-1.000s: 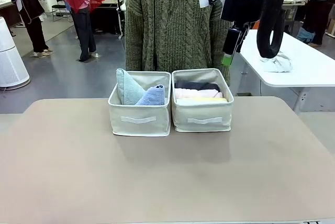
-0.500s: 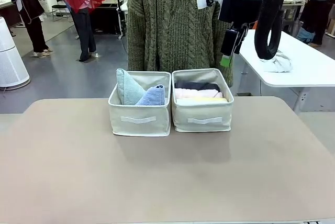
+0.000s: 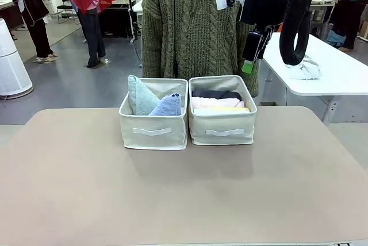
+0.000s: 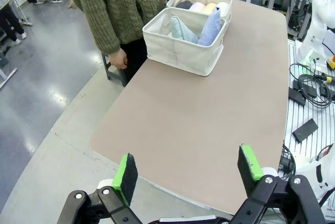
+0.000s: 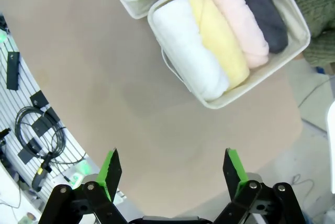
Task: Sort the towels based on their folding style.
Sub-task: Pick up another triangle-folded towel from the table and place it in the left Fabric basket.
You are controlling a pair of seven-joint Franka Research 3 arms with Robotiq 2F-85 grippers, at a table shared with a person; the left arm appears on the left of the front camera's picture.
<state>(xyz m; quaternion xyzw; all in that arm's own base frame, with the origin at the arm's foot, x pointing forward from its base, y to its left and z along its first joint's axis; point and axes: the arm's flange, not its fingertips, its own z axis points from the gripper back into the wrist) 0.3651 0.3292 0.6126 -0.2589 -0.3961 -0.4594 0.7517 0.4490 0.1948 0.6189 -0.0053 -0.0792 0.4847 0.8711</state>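
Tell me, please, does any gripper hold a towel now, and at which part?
Nothing is held. The left gripper and the right gripper both have open jaws with only air between them; all towels lie in the two boxes.

Bright, even overhead light; soft shadows; sharp focus; wide-angle bending in wrist views

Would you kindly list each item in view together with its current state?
left gripper: open, empty, raised by the table's left edge
right gripper: open, empty, raised over the table
left box: holds the pale teal cone and blue cone, both upright
right box: holds four rolls lying side by side: white roll, yellow roll, pink roll, dark grey roll
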